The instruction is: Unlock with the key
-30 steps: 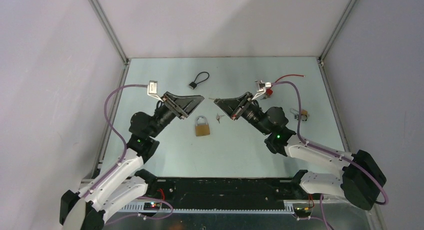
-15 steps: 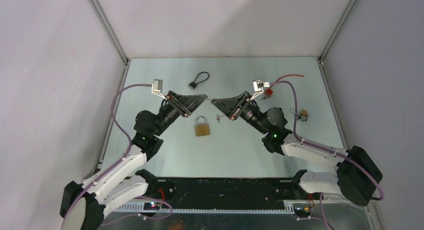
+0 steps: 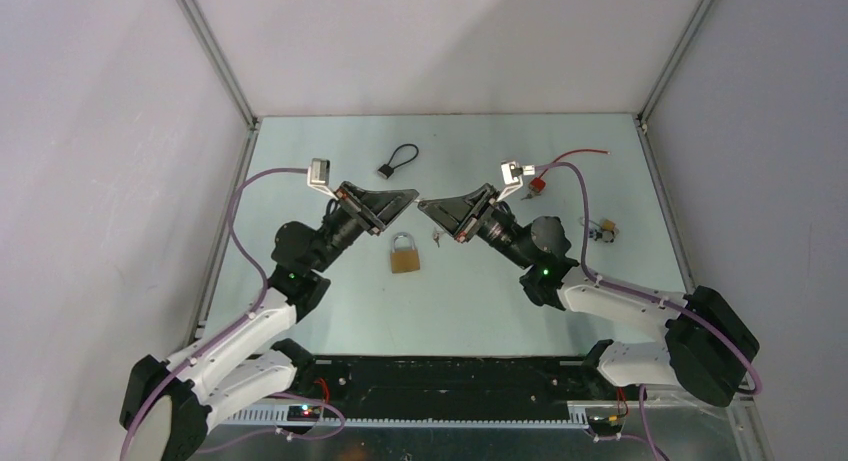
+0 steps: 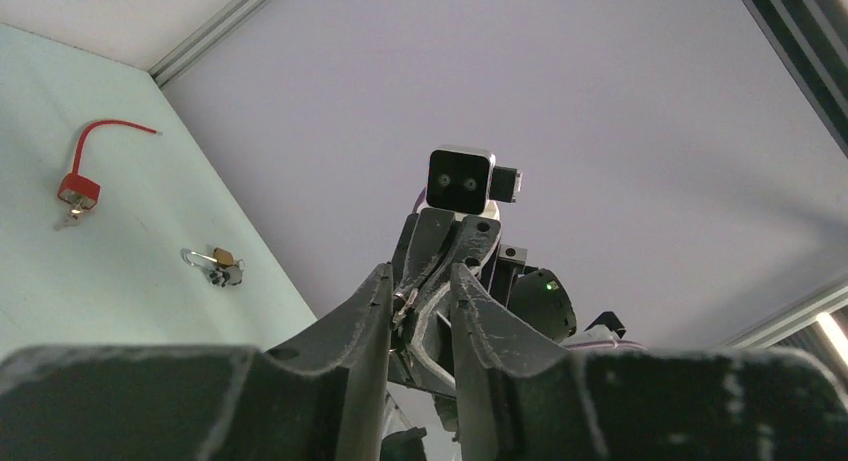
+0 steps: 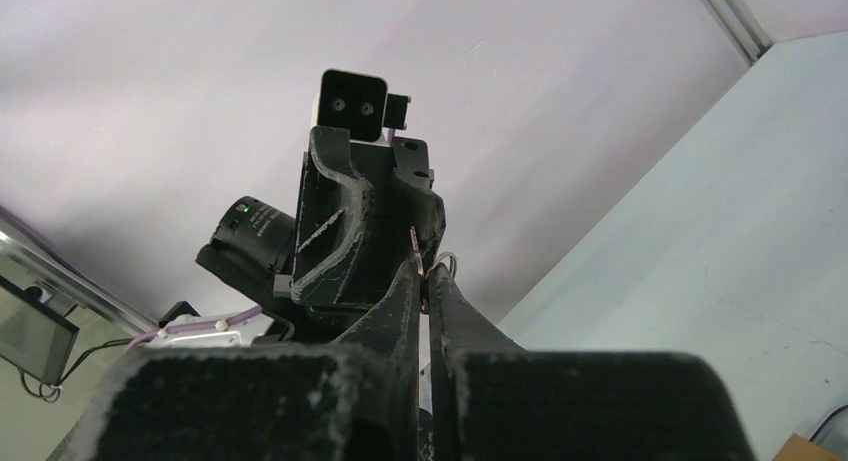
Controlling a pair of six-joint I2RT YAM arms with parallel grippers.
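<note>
Soft, even overhead light, nothing blown out

The pale surface [image 3: 330,141] is bright, with only faint shadows under the padlock [image 3: 404,255]. Wrist views are pretty grainy: near jaws blurred and dark, the key [image 5: 416,251] just a thin sliver against the other gripper's dark jaws.

The left arm [image 3: 250,326] slants up from its base toward the middle, and the left gripper [image 3: 413,195] lies almost level just beyond the padlock [image 3: 404,253] and a little to its left, jaws parted by a narrow gap. The right arm [image 3: 620,301] mirrors it from the other side, and the right gripper [image 3: 422,205] points left just beyond the padlock, jaws pinched on a small key [image 5: 418,249]. The two grippers meet nose to nose there, the key's end inside the left gripper's gap.
</note>
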